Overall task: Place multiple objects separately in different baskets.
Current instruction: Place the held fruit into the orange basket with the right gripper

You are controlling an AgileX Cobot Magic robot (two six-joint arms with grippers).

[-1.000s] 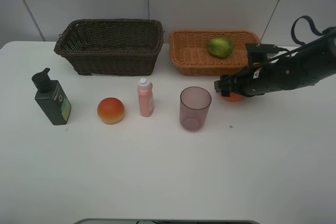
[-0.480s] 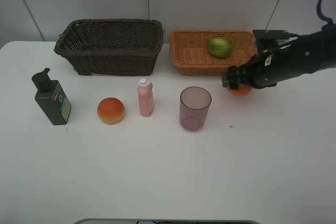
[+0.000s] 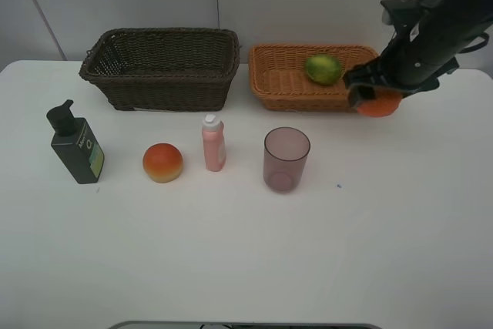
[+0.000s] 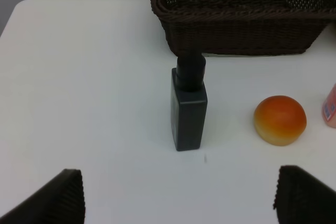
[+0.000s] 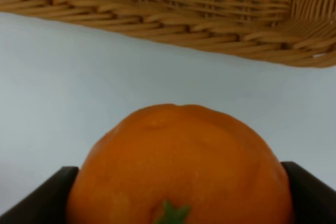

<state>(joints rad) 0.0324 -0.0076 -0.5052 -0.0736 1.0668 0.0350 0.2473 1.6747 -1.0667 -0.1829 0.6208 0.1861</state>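
A: Orange [image 3: 379, 105] off the table [image 3: 231, 252] now?
B: Yes. Clamped in the right gripper [image 3: 370, 98], raised since a second ago, just beside the tan basket's [image 3: 296, 100] right end. Left gripper [image 4: 178, 198] spread wide, empty.

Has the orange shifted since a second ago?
Yes. The orange, held by the right gripper, went rightward and up-frame, ending beside the tan basket.

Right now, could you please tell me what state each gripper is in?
Left gripper: open, holding nothing.
Right gripper: closed on the orange.
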